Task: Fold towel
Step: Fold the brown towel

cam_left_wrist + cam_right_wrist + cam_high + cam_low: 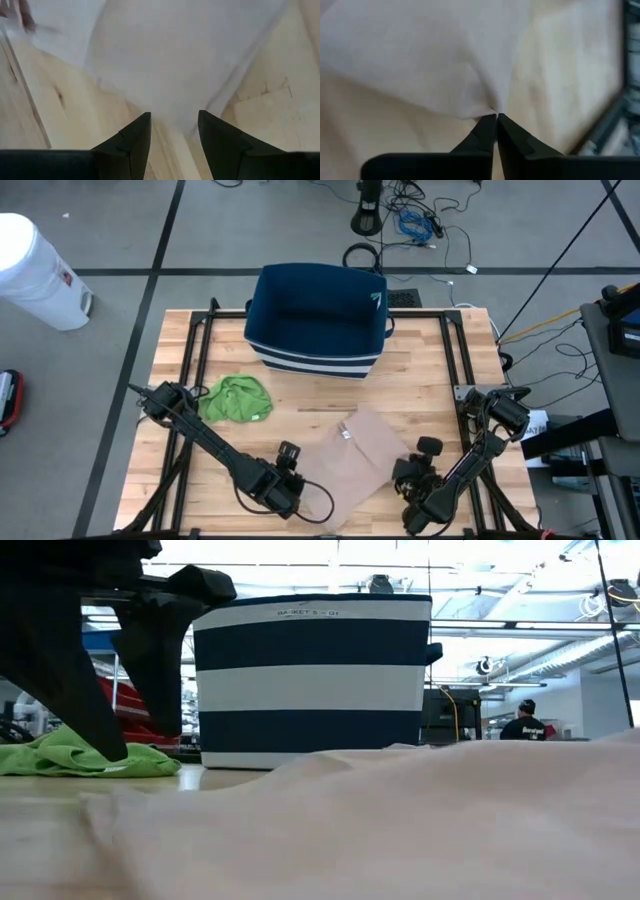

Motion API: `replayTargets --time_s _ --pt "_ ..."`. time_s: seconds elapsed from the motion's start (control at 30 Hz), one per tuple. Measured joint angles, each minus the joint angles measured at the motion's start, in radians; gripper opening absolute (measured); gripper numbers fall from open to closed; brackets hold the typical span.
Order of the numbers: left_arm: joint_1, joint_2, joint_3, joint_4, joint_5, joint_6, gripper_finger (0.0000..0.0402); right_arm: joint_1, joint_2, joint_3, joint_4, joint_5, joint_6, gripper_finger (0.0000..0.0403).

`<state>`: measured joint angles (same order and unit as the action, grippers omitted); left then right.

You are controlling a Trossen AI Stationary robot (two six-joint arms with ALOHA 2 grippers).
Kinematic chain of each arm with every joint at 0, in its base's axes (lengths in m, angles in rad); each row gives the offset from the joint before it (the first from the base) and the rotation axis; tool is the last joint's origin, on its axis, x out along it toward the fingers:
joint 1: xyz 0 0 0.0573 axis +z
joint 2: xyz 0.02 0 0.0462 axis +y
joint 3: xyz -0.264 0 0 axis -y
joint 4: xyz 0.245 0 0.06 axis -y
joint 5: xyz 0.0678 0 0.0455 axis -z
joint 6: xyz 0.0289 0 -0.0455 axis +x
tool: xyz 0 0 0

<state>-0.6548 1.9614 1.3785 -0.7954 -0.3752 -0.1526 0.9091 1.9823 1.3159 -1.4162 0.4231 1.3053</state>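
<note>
left gripper (174,131): jaws spread at beige cloth towel (352,455) edge, lower centre | right gripper (496,118): jaws pinching towel

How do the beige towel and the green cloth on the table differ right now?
The beige towel lies mostly spread flat near the table's front; the green cloth sits bunched in a crumpled heap, farther back on the left. The beige towel covers clearly more of the table than the green cloth. The right gripper is shut on the beige towel's edge and the open left gripper is at its corner; nothing touches the green cloth. Both rest on the wooden table.
</note>
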Motion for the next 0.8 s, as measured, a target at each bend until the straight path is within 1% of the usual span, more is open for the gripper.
replayTargets --time_s 0.07,0.13,0.3,0.4,0.47,0.53,0.6,0.7,0.8 --pt "0.0 0.0 0.0 -0.003 0.0 -0.004 0.017 0.002 0.0 0.0 -0.051 0.011 0.044 0.0026" --pt "0.0 0.0 0.0 -0.003 0.0 -0.004 0.017 0.014 0.0 0.0 -0.056 0.034 0.063 0.0056" --pt "0.006 0.0 0.0 0.024 -0.018 0.005 0.017 0.022 -0.017 0.0 -0.066 0.034 0.101 0.0161" --pt "0.024 0.0 0.0 0.061 -0.024 0.033 0.017 0.023 -0.041 0.0 -0.017 0.019 0.101 0.0215" --pt "0.038 0.0 0.0 0.092 -0.026 0.064 0.017 0.03 -0.066 0.0 0.073 0.032 0.088 0.0235" --pt "0.054 0.0 -0.005 0.138 -0.026 0.102 0.017 0.034 -0.085 0.0 0.218 0.059 0.032 0.0242" --pt "0.074 0.0 -0.019 0.192 -0.026 0.153 0.017 0.036 -0.095 0.0 0.387 0.104 -0.036 0.024" --pt "0.111 0.0 -0.046 0.299 -0.026 0.248 0.017 0.023 -0.084 0.001 0.66 0.142 -0.16 0.0226" --pt "0.145 0.0 -0.077 0.386 -0.003 0.358 0.017 -0.004 -0.046 0.002 0.86 0.148 -0.248 0.0209"
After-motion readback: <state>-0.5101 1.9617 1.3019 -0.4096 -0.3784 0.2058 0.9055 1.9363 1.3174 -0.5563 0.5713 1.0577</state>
